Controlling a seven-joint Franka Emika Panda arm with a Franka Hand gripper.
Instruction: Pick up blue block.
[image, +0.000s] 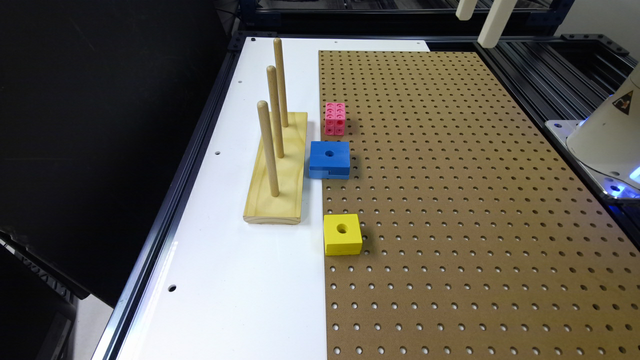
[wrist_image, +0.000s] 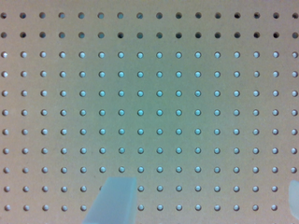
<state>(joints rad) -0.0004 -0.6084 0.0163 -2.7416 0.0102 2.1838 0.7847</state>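
From my seat, nearest along the brown perforated hardboard panel (image: 450, 200)'s edge where it meets the white table surface (image: 225, 280) sits the yellow plastic block with a round hole (image: 342, 234), then the solid blue flat square block (image: 328, 159) with its hole on top and a notch in its side, just beside the pale wooden base carrying three upright dowels (image: 277, 170). Beyond it stands the small pink studded cube (image: 335, 119). At the far edge the white gripper (image: 482, 17) hangs well apart from the blue block; in the wrist view its pale fingertips (wrist_image: 114, 200) look spread wide with nothing between them, though they are blurred.
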